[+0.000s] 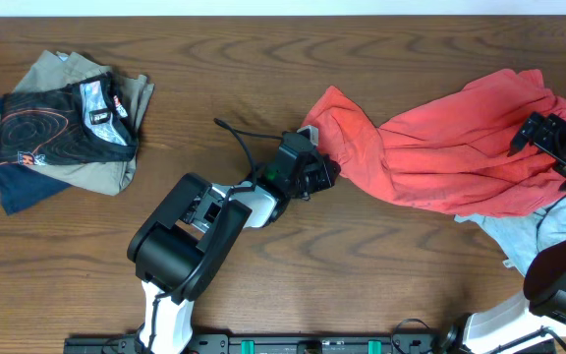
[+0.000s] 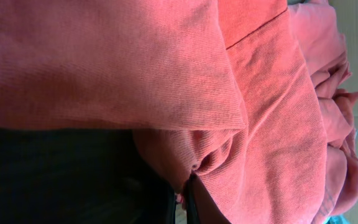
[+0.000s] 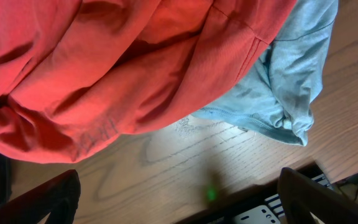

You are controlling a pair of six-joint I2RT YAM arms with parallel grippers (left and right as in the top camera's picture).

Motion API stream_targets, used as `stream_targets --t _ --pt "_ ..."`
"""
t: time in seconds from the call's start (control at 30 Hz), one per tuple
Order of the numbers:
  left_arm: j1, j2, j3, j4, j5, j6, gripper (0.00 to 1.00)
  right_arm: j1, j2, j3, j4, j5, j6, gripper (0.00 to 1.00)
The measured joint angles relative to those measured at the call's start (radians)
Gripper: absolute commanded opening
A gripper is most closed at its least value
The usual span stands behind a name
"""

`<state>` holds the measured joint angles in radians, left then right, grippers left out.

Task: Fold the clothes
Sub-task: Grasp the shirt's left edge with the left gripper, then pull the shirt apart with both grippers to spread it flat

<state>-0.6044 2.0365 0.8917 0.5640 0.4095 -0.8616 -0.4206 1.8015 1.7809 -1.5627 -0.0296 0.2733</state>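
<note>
Coral-red T-shirt (image 1: pixel 450 152) lies crumpled on the table (image 1: pixel 263 59), reaching from the left pincer (image 1: pixel 327 175) across to the right pincer (image 1: pixel 543 143). The left pincer's jaws are pressed together on a fold at the shirt's nearest edge (the wrist view shows cloth bunched right at the fingertips (image 2: pixel 201 208)). The right pincer hangs spread wide over the shirt's other end, with a light-blue garment (image 3: pixel 291 81) peeking out from under the red cloth just beside it.

blue garment (image 1: pixel 534 236) partly hidden, under red shirt (image 1: pixel 460 147)
</note>
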Motion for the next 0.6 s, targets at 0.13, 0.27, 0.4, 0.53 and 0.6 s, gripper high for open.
stream_targets --t 0.13,0.27,0.4,0.53,0.6 --pt "0.019 -0.011 -0.001 -0.016 0.016 0.073 0.06 0.0 0.0 0.0 0.0 0.0 0.0 0.99" --pt "0.086 -0.116 -0.014 -0.089 0.031 0.174 0.06 -0.001 0.0 0.0 0.0 0.0 -0.004 0.99" --pt "0.212 -0.309 -0.007 -0.121 0.033 0.231 0.06 -0.013 0.0 0.0 0.0 0.0 -0.006 0.99" --pt "0.375 -0.473 0.029 -0.135 0.024 0.255 0.08 -0.029 0.0 0.0 0.0 0.001 -0.018 0.99" --pt "0.454 -0.529 0.043 -0.17 -0.005 0.267 0.5 -0.031 0.0 0.0 0.0 0.001 -0.024 0.99"
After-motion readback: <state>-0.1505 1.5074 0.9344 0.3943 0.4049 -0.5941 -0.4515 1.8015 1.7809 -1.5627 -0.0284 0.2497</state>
